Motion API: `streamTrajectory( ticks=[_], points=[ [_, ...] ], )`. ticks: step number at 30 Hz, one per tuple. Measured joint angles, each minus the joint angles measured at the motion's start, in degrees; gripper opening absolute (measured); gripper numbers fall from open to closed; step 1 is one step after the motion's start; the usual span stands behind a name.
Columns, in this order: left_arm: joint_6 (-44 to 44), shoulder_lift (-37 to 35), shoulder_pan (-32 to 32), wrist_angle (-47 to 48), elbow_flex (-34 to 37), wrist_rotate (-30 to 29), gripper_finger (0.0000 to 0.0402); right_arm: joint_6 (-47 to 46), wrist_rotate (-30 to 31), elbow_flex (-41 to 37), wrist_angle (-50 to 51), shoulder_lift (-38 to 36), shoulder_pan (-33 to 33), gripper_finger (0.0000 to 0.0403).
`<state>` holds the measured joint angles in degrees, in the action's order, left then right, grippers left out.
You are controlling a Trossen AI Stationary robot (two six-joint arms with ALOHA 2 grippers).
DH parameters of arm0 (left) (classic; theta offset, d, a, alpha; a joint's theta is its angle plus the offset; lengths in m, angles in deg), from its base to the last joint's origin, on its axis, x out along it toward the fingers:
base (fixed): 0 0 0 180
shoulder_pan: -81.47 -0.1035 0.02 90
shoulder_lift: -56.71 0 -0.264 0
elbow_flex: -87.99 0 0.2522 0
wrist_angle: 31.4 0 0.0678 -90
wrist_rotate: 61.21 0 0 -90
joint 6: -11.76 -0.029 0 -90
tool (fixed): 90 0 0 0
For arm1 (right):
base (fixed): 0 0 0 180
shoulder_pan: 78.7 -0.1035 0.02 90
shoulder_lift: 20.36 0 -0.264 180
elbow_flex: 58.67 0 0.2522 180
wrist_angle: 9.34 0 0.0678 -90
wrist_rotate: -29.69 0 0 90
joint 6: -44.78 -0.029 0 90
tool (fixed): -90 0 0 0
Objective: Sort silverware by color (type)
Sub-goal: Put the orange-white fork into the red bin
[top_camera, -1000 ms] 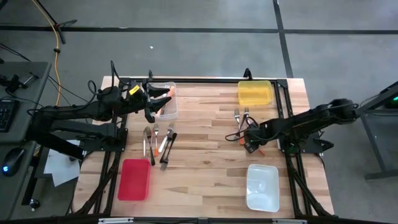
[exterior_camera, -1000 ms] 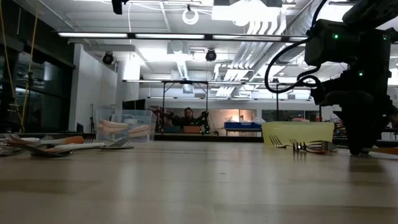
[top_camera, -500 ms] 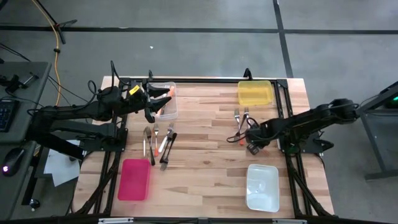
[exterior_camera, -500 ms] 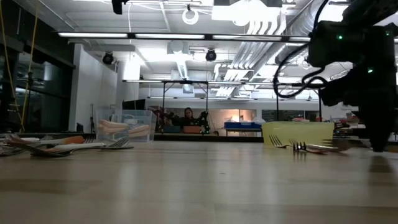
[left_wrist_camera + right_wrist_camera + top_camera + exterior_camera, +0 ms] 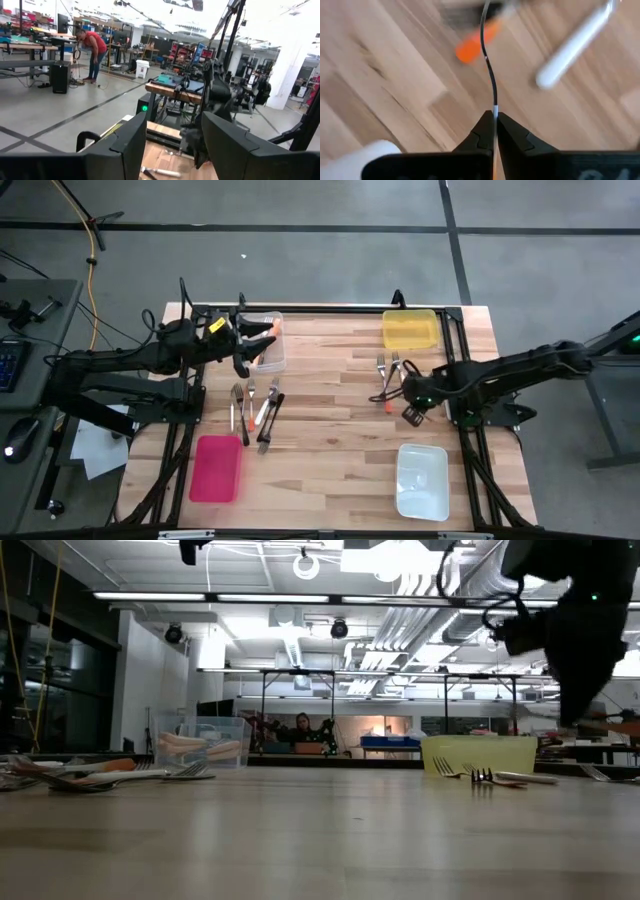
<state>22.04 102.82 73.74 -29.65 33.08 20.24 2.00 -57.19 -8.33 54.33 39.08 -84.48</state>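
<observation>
Right gripper (image 5: 493, 120), fingers pinched on one thin metal utensil (image 5: 489, 70), above table (image 5: 340, 450). Left gripper (image 5: 262, 345) spread over clear bin (image 5: 275, 360). Five utensils (image 5: 256, 408) lie grouped beside it.

Far left corner: clear rectangular plastic bin (image 5: 268, 340) on the wooden desk (image 5: 330, 450), left tool (image 5: 243, 346) over it.
Far right corner: yellow rectangular bin (image 5: 410, 330).
Near left: red rectangular bin (image 5: 216, 468), behind it a cluster of small forks (image 5: 257, 407).
Near right: white rectangular bin (image 5: 421, 480).
Right of centre: two metal forks (image 5: 387, 367), right tool (image 5: 412, 412) just beside them.
</observation>
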Motion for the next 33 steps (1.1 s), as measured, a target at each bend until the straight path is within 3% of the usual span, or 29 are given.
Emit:
streamTrajectory(
  ticks=[6, 13, 18, 25, 33],
  points=[
    [-2.91, 0.25, -0.07, 2.04, 0.0, 0.0, 0.0181, 7.52, 1.31, 0.02, -22.9, -2.33, 1.19, 0.0],
    [-0.26, 4.03, -0.07, 1.23, 0.0, 0.88, 0.0181, 16.37, 1.61, 0.09, -54.7, 3.67, 5.03, 0.0],
    [2.2, 10.1, -0.02, -5.14, 0.0, 5.67, 0.0181, 20.09, -0.71, 0.18, -74.31, 8.53, 6.82, 0.0],
    [4.61, 19.13, 0.7, -18.38, 0.02, 11.16, 0.0181, 24.66, -2.06, 8.56, -73.34, 12.29, 6.78, 0.0],
    [4.61, 21.88, 2.36, -22.77, 0.02, 11.25, 0.0181, 29.79, -3.18, 16.07, -63.85, 13.33, 7.41, 0.0]
  ],
)
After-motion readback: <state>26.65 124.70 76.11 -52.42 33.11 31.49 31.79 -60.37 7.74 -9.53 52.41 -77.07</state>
